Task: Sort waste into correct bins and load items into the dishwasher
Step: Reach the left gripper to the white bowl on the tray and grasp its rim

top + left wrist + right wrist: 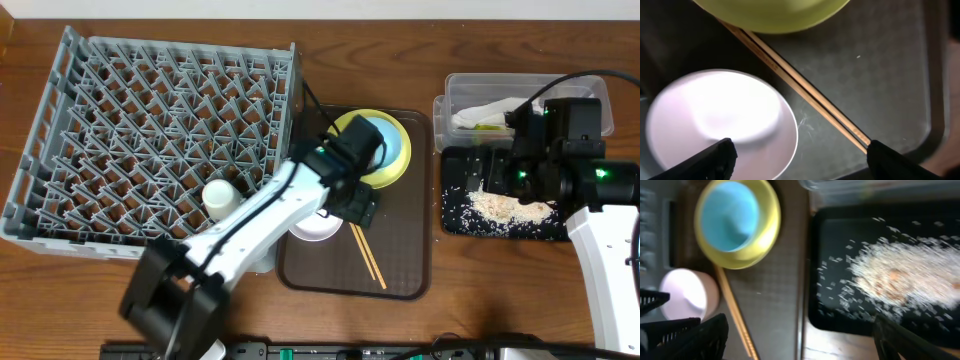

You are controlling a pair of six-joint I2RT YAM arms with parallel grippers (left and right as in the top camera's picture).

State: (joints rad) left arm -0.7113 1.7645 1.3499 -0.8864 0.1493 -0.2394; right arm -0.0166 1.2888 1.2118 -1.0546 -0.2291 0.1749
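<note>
My left gripper (pixel 800 162) is open and empty above the brown tray, between the white bowl (pixel 720 125) and the chopsticks (pixel 805 92). The yellow plate (pixel 400 165) holds the light blue bowl (pixel 385 145). The white cup (pixel 220 197) stands in the grey dish rack (pixel 150 140). My right gripper (pixel 800 345) is open and empty over the black tray (pixel 455 215), which holds the rice (pixel 510 208). The napkin (pixel 490 110) and the green wrapper (pixel 487 127) lie in the clear box (pixel 450 90).
The brown serving tray (pixel 400 270) sits between the rack and the bins. Scattered rice grains lie on the wood beside the black tray (pixel 441 200). My left arm crosses the rack's front right corner and hides part of the white bowl.
</note>
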